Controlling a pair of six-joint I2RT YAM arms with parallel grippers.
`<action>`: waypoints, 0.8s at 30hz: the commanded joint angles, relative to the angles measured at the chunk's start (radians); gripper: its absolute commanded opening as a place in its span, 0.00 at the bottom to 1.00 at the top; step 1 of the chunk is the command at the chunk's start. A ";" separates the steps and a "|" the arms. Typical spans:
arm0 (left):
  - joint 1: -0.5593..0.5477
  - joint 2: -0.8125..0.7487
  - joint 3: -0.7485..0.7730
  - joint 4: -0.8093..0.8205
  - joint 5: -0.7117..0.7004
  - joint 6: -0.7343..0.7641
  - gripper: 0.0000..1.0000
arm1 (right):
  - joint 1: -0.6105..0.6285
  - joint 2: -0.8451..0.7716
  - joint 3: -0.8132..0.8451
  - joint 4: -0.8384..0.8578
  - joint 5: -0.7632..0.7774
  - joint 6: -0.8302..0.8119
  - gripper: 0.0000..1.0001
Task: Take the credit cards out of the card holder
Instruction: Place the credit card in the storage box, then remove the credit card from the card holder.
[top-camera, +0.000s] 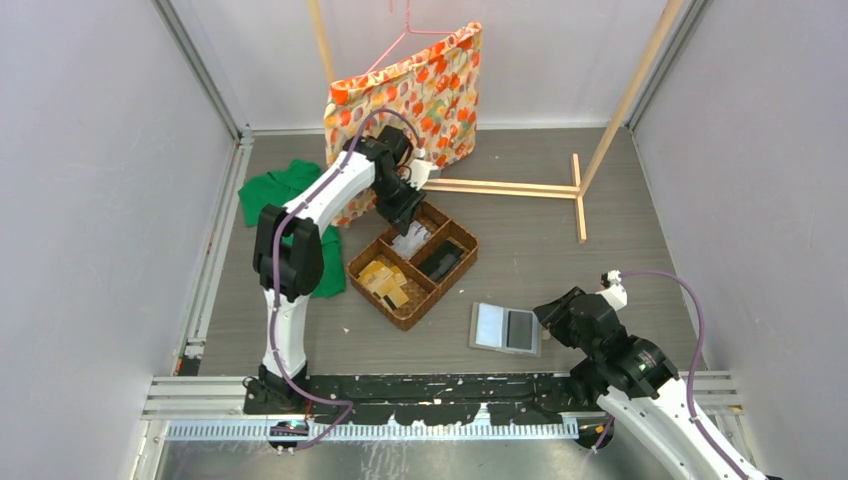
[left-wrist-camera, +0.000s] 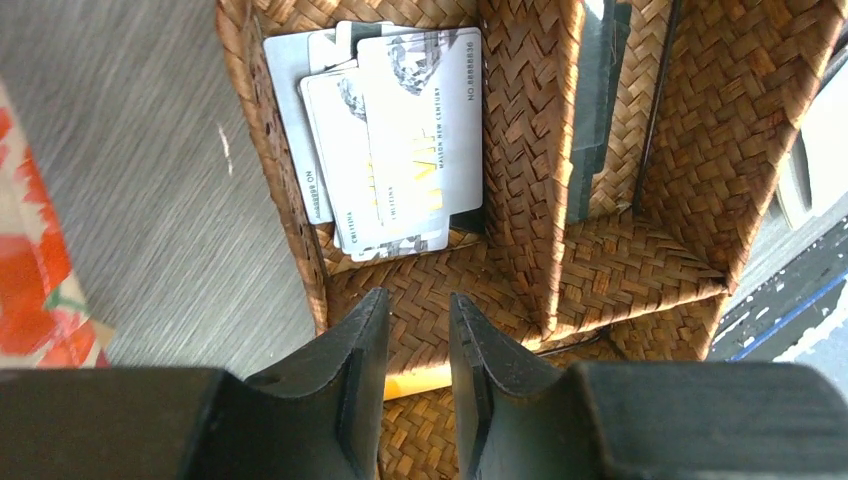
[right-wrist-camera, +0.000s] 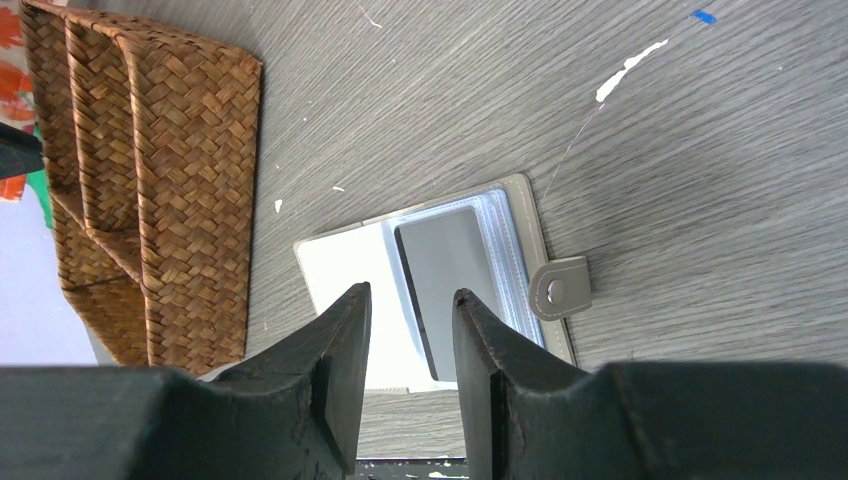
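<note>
Kim: Pose, left arm (top-camera: 330, 190)?

Raj: Stretched far out over the table (top-camera: 620, 250), elbow high, wrist bent down. left gripper (left-wrist-camera: 417, 300) hangs over the far compartment of the wicker basket (left-wrist-camera: 520, 160). Fingers parted by a narrow gap, nothing between them.

Kim: Credit cards?

Raj: credit cards (left-wrist-camera: 395, 140) lie in that compartment in a loose overlapping stack, flat on the weave. They are just ahead of the fingertips, not touching.

Kim: Any readable print?

Raj: Uppermost one: "VIP" in gold, "MAISON NEW CENTURY", and a number line starting "NO 8888"; last digits unsure. Print on the cards beneath is only partly readable.

Kim: Right arm (top-camera: 640, 365)?

Raj: Low, folded close to its base, wrist angled down. right gripper (right-wrist-camera: 411, 290) sits over the card holder (right-wrist-camera: 450, 255), at its right edge in the top view. Fingers apart, gripping nothing. They don't touch it.

Kim: Holder state?

Raj: Open, flat on the table, near the basket's right side but apart from it. Pale panel on the basket side, dark panel on the other, clear sleeves, snap tab (right-wrist-camera: 560, 290) sticking out past the dark side. The dark panel looks like a card in the sleeves.

Kim: Other stuff?

Raj: Dark item (top-camera: 440, 262) and tan item (top-camera: 385, 282) in the other basket compartments. Green cloth (top-camera: 285, 195) left of the left arm, orange patterned fabric (top-camera: 420, 90) hanging behind.
</note>
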 joint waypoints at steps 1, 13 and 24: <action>-0.055 -0.175 0.028 0.025 -0.121 -0.088 0.30 | 0.004 0.024 0.014 0.024 -0.004 -0.003 0.41; -0.422 -0.519 -0.501 0.510 -0.067 -0.710 0.30 | 0.005 0.245 0.031 0.182 -0.084 -0.073 0.41; -0.600 -0.391 -0.656 0.903 -0.107 -1.016 0.30 | 0.006 0.290 -0.052 0.203 -0.081 -0.014 0.42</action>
